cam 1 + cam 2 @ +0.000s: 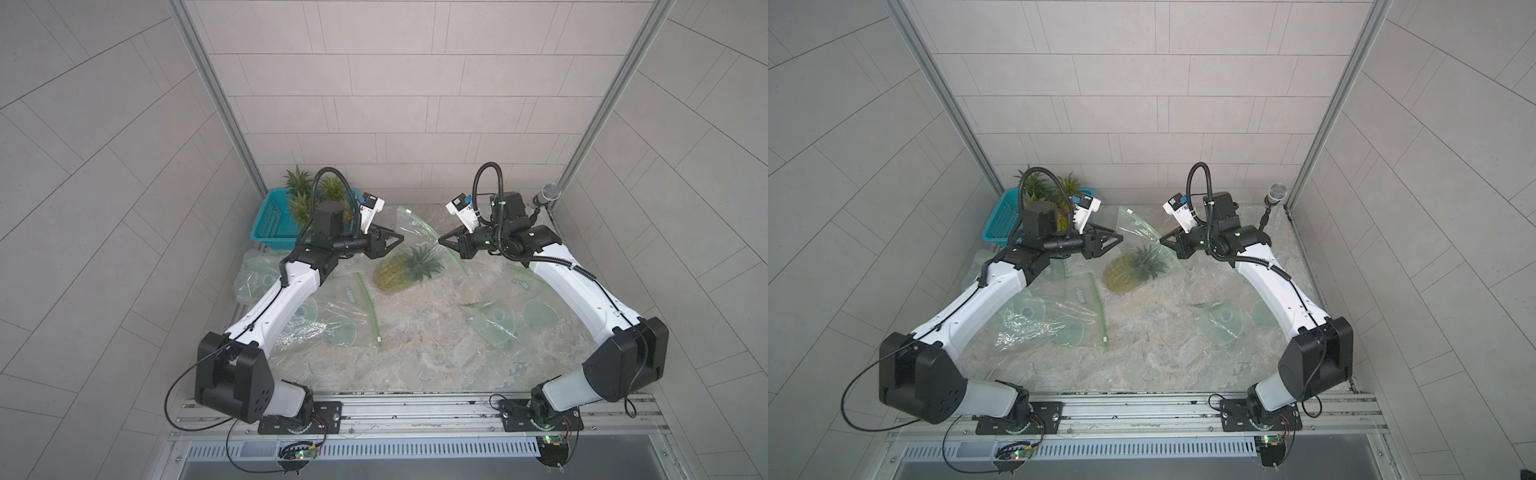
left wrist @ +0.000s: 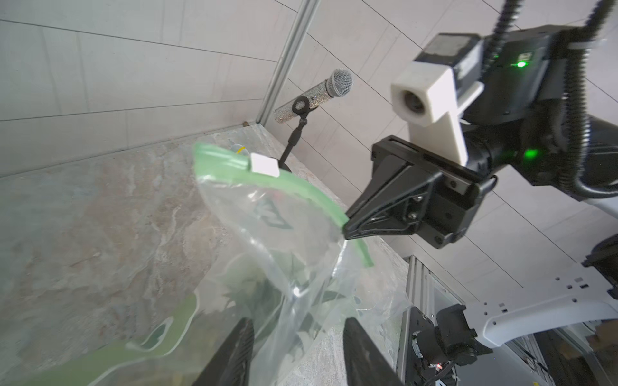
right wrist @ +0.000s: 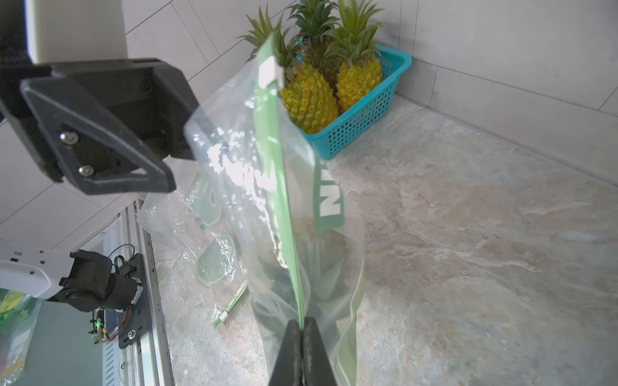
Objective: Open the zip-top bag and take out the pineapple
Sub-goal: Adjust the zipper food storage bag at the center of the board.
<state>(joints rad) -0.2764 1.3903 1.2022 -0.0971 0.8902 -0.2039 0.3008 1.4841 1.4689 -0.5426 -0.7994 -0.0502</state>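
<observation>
Pineapple (image 1: 392, 277) lies on its side inside a clear zip-top bag (image 1: 415, 232) at the middle of the back half of the bench (image 1: 415, 357). Its long axis runs from front left to back right, with the leafy crown (image 1: 424, 259) pointing toward the right edge and slightly back. The bag's green zip strip (image 3: 274, 187) stands raised off the bench and runs from a white slider (image 3: 269, 72) at its back end down toward the front right. The right gripper (image 3: 302, 326) has its fingers pinched tight on that strip near the front-right end. The left gripper (image 1: 395, 242), just beside the bag on the opposite side, has its fingers spread apart with clear film between them; whether they touch it cannot be told. A blue basket (image 1: 270, 224) holding three more pineapples (image 3: 334, 83) stands in the back left corner, and a microphone (image 1: 550, 193) stands in the back right corner. Empty bags (image 1: 332, 307) lie flat near the left and right edges.
</observation>
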